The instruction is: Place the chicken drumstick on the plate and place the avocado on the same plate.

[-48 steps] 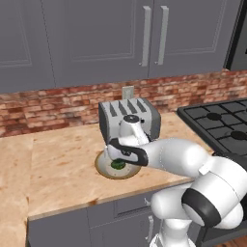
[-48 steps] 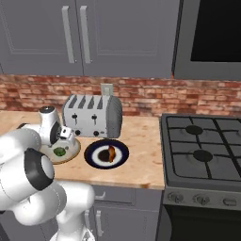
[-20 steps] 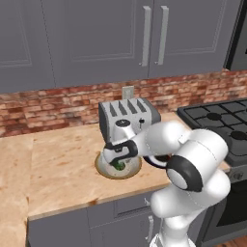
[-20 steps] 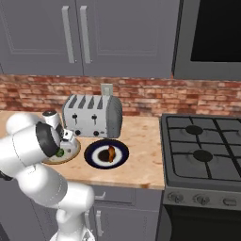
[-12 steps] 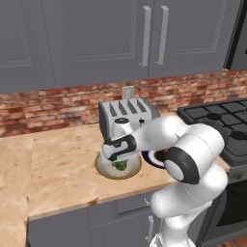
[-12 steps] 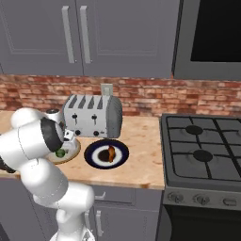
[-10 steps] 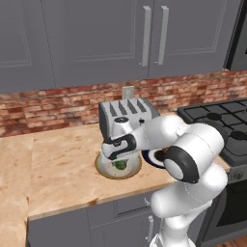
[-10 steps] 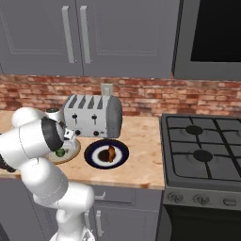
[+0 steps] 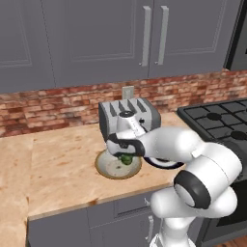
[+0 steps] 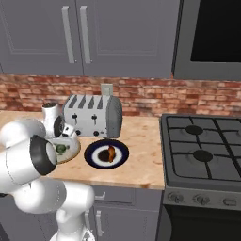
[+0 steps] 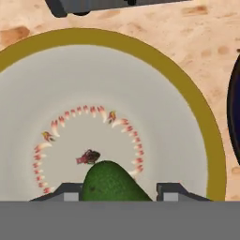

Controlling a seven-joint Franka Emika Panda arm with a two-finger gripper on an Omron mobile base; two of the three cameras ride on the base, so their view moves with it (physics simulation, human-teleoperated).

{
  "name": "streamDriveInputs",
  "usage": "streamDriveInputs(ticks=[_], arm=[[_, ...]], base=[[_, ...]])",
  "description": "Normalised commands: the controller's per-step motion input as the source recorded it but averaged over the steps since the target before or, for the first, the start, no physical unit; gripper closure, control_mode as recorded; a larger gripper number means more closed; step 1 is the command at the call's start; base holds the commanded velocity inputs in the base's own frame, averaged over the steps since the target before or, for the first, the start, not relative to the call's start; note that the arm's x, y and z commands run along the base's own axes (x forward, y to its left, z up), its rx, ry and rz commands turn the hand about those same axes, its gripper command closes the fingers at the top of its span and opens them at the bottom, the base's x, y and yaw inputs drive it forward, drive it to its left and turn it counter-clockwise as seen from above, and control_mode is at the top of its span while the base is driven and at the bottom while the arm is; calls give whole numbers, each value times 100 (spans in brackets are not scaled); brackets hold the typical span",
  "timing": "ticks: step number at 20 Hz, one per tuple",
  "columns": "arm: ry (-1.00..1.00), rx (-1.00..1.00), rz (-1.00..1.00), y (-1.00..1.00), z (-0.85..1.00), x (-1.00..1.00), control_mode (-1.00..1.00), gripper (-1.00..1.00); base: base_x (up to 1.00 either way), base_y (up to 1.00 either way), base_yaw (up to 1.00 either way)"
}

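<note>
At the near edge of the hand view, the avocado (image 11: 114, 182) sat between the two fingers (image 11: 63, 192), one tip on each side of it; the fingers were closed on it and holding it. Beneath the avocado lay the bowl (image 11: 197, 123), cream inside with a tan rim and a ring of small red marks around its centre.

From the left base view, the gripper (image 9: 126, 155) was positioned low over the bowl (image 9: 105, 166), with the avocado (image 9: 126, 159) showing as a dark green lump directly under the hand. The bowl rested on the surface (image 9: 58, 159), near its front edge.

From the right base view, the plate (image 10: 96, 158) lay on the surface just beside the bowl (image 10: 70, 151), on the stove side. The drumstick (image 10: 110, 153) lay on the plate, near its centre. The avocado (image 10: 60, 149) was over the bowl, apart from the plate.

Behind the bowl and plate stood a toaster (image 10: 93, 115) with its slots upward. To the right of the surface was the stove (image 10: 204, 141). A brick wall (image 9: 48, 103) ran behind the surface, with grey cabinets (image 9: 96, 38) above it.
</note>
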Motion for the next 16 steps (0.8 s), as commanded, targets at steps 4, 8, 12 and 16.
streamDriveInputs(ticks=[4,8,12,16], arm=[[-10,0,-13,-81,58,-3,-100,100],[0,0,-14,-90,62,0,-100,100],[8,0,-12,-74,4,0,-100,100],[24,0,-7,-48,-25,16,-100,100]], base=[[0,0,0],[0,0,0],[0,0,0],[0,0,0]])
